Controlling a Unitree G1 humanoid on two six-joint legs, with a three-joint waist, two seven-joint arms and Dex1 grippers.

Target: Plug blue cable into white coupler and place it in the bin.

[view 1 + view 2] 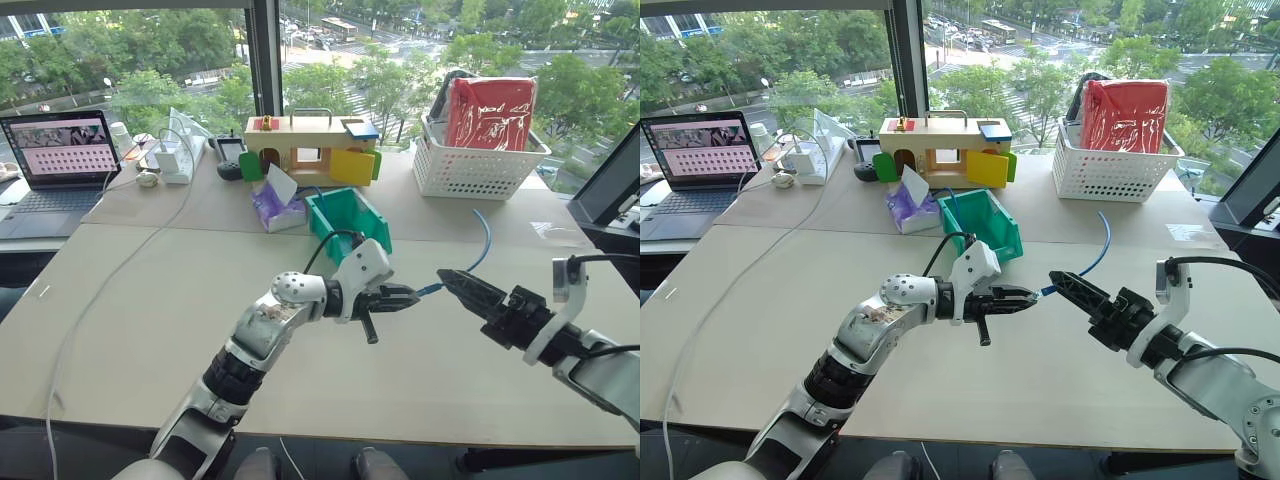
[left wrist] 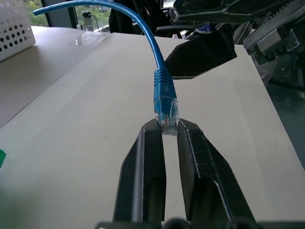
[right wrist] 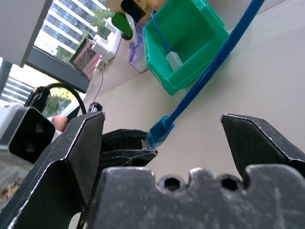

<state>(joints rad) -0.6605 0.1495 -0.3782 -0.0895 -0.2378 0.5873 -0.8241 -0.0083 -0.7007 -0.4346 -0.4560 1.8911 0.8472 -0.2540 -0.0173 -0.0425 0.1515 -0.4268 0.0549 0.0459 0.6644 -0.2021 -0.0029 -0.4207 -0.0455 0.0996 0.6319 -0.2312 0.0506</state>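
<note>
Left claw [image 1: 400, 297] is pinching the clear plug of the blue cable [image 2: 162, 90] right at its fingertips, held up off the desk [image 1: 150, 300]; the cord is arcing back and trailing toward the white basket [image 1: 470, 165] at the far right. Right claw [image 1: 452, 281] is hanging just beside the plug with jaws spread wide, holding nothing, its tips facing the left claw's. The bin [image 1: 350, 220] is sitting on the desk just behind the left claw; in the right wrist view a blue cord and a small pale block are lying inside it [image 3: 174, 61], possibly the coupler, can't tell for sure. Risks: the grip is only on the very tip of the plug, so any tug from the trailing cord could be twisting or pulling it out of the pinch. If the right claw is closing on the boot for a handover, it could be knocking the plug sideways or clipping the left fingertips, since the two claws are nearly touching. The cord's weight could also be turning the plug before mating. If that block really is the coupler, reaching in may be catching the bin's front lip.
</note>
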